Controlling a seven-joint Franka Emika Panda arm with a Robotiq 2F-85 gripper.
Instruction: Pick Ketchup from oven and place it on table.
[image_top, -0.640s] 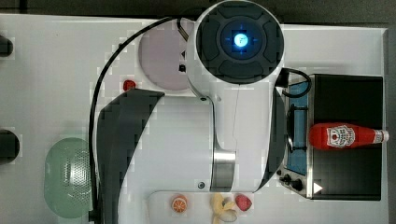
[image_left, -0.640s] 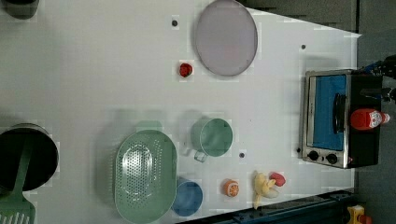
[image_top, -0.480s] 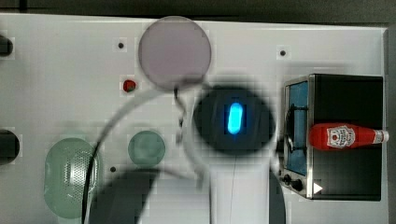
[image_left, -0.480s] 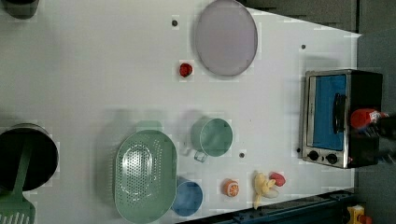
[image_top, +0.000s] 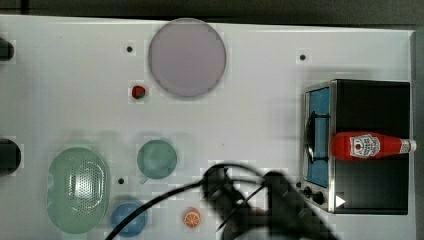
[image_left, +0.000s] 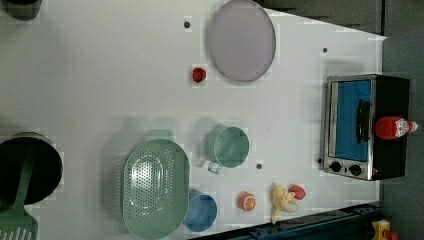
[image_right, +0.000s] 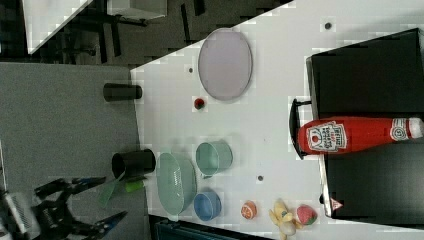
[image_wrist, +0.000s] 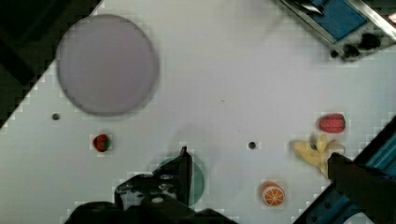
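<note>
Nothing really readable here tbh. The Ketchup (image_right: 357, 135) has a white label with a red emblem, but its lettering is too blurry. The oven (image_top: 372, 146) carries a small white triangle mark, unreadable too.

In the right view, the Ketchup (image_right: 357, 135) lies across the top of the black oven (image_right: 370, 65) at the frame's right, cap toward the right edge. On the white table (image_right: 280, 80), a lilac plate (image_right: 225, 64) sits upper centre, a strawberry (image_right: 199, 103) just below it, and a green cup (image_right: 214, 158) lower centre.
</note>
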